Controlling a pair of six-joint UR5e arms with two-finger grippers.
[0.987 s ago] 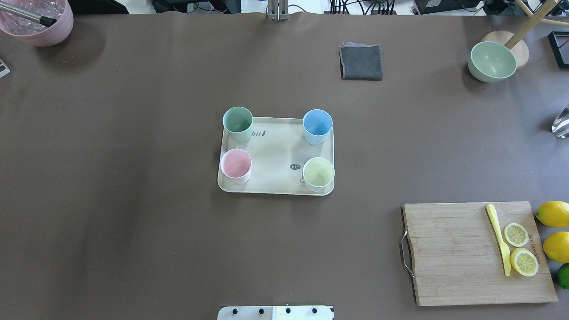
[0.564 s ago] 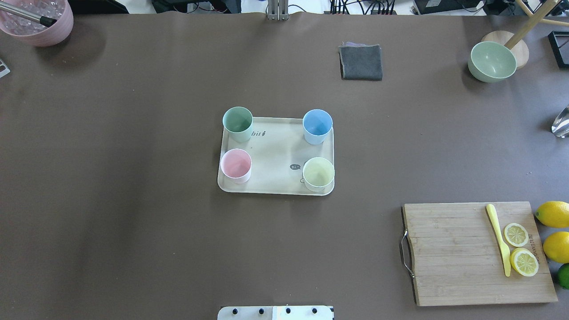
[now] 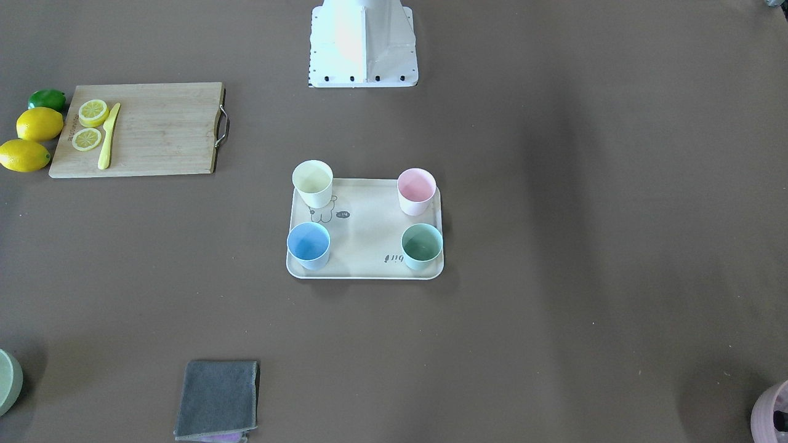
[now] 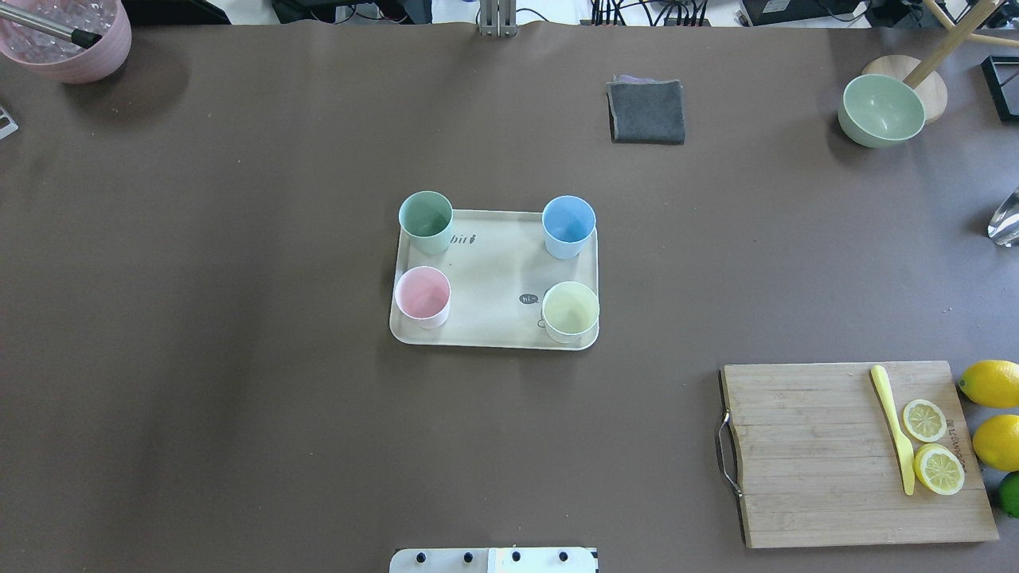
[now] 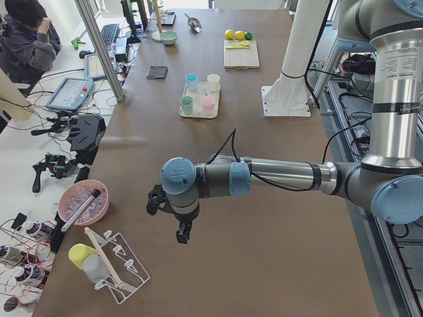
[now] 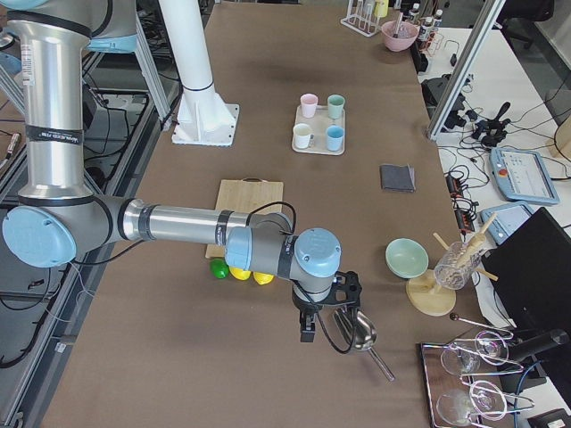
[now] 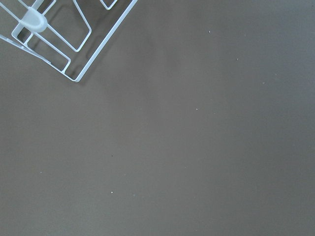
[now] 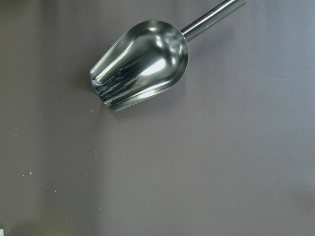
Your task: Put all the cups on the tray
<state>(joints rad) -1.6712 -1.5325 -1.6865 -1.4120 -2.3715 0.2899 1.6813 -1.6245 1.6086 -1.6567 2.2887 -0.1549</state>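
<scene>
The cream tray [image 4: 493, 274] lies mid-table. A green cup [image 4: 426, 221], a blue cup [image 4: 568, 225], a pink cup [image 4: 423, 296] and a pale yellow cup [image 4: 570, 311] stand upright in its corners; the tray also shows in the front view [image 3: 366, 237]. My left gripper [image 5: 182, 231] hangs over bare table far to the left of the tray. My right gripper [image 6: 308, 330] hangs far to the right, above a metal scoop [image 8: 142, 64]. Both show only in the side views, so I cannot tell whether they are open or shut.
A wooden cutting board [image 4: 852, 454] with a yellow knife and lemon slices lies front right, lemons [image 4: 991, 382] beside it. A grey cloth [image 4: 646, 111] and green bowl [image 4: 881, 110] lie at the back. A pink bowl [image 4: 68, 36] is back left. A white wire rack [image 7: 59, 34] sits under the left wrist.
</scene>
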